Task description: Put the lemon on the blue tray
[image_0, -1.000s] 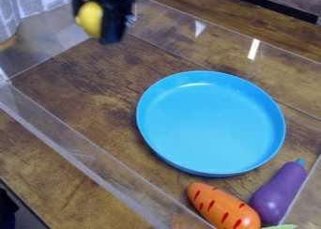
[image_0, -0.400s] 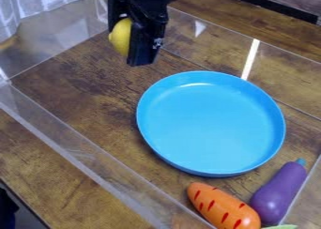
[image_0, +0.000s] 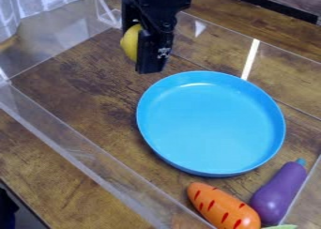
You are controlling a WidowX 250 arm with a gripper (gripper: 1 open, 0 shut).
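Camera view: the black claw (image_0: 143,43) pinches the smooth yellow lemon (image_0: 129,40) above the wooden tabletop (image_0: 75,92), just beyond the round, low-rimmed blue tray (image_0: 211,121), whose glossy plastic interior lies bare.

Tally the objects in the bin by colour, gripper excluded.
Yellow: 1, the small smooth yellow toy lemon, held in the gripper
Blue: 1, the large round blue plastic tray
Orange: 1, the orange striped toy carrot
Purple: 1, the purple toy eggplant
Total: 4
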